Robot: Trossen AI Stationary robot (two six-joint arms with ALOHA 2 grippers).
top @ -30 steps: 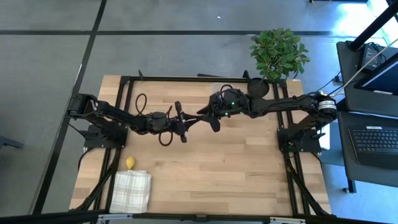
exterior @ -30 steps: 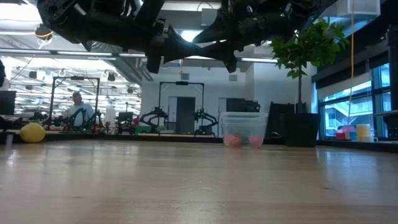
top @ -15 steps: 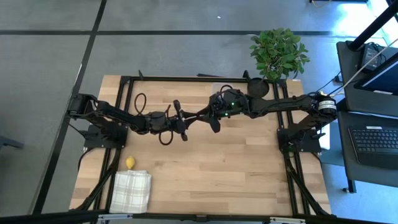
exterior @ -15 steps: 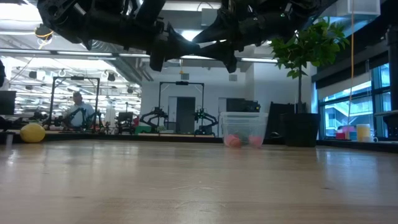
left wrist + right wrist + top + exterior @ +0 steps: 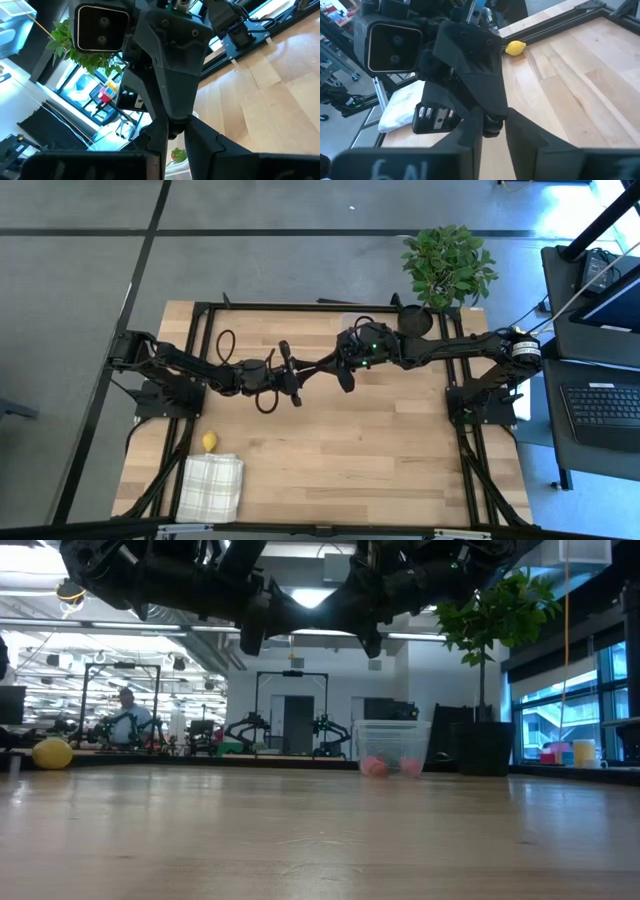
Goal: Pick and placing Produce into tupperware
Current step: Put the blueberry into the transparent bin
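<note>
Step in hand looks like a mid-air handover: both arms are meeting tip to tip high over the middle of the table (image 5: 330, 450), well above the wood.

The left gripper (image 5: 489, 116) is pinching a small dark piece (image 5: 492, 126) at its very tips, jaws nearly together. The piece is probably one of the berries, but it is too small to say for sure. The right gripper (image 5: 172, 127) is coming at the same piece from the opposite side. Its jaws are drawn in narrow around the piece and appear to be pressing on it. How firmly it is gripping, I cannot tell.

Nothing else is touching either gripper.

The tupperware (image 5: 391, 745) is sitting at the far side of the table just beside the plant pot (image 5: 482, 747), with a couple of red pieces (image 5: 375, 766) already lying in it. From above it is mostly hidden under the right arm. The lemon (image 5: 209, 442) is lying on the wood near the left front, just beside the checked cloth (image 5: 212, 486), well apart from the box.

Next move, as a judgement: the left jaws need to be spreading only once the right is holding securely. The right arm then needs to be carrying the piece back over the box and releasing low so it is not bouncing out. The lemon is looking like the main piece left out on the table.
</note>
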